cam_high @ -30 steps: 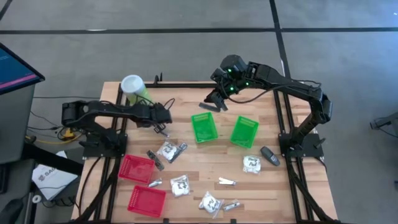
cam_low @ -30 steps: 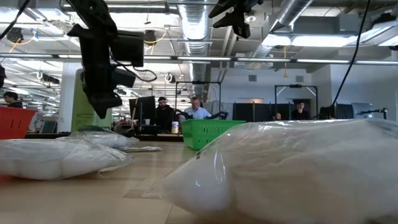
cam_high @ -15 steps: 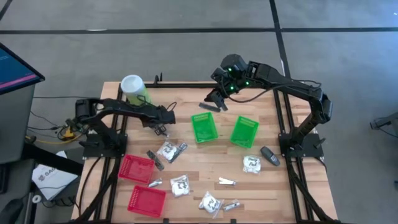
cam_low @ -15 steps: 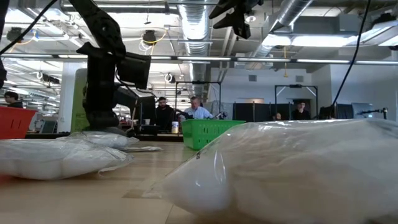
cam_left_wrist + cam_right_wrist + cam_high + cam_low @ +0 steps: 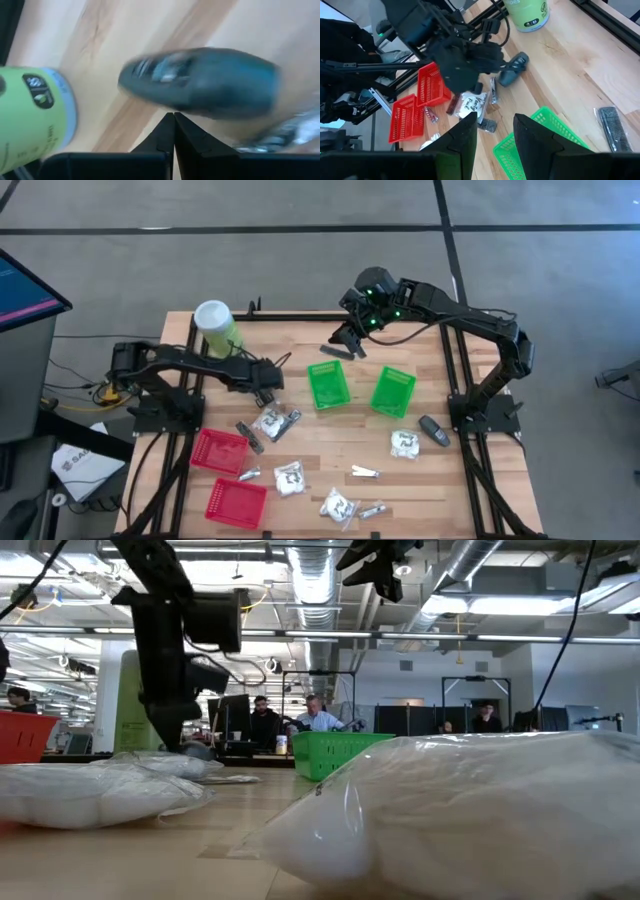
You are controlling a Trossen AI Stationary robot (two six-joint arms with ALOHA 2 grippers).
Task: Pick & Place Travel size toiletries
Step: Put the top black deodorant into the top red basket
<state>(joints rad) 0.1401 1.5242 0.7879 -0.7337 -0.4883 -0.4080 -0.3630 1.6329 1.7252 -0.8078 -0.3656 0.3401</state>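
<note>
The left jaws are low over the table (image 5: 440, 490), and the left wrist view shows them pressed together with nothing in them. Just past their tips lies a dark grey oval piece (image 5: 200, 82), one of the little toiletries. If the jaws go down like this, I think they will only poke it and push it away. It looks smooth and round, so it could also slip out of a pinch.

The tall green can (image 5: 30, 120) stands close by. A wide swing of the arm could knock it over.

A bit farther off lie a white packet (image 5: 270, 421) and other small things, and a shove could jumble them. The red baskets (image 5: 219, 450) and green baskets (image 5: 328, 385) hold nothing I can see.

Farthest away, the right jaws hang apart and empty, high over the table's back edge near the green baskets.
</note>
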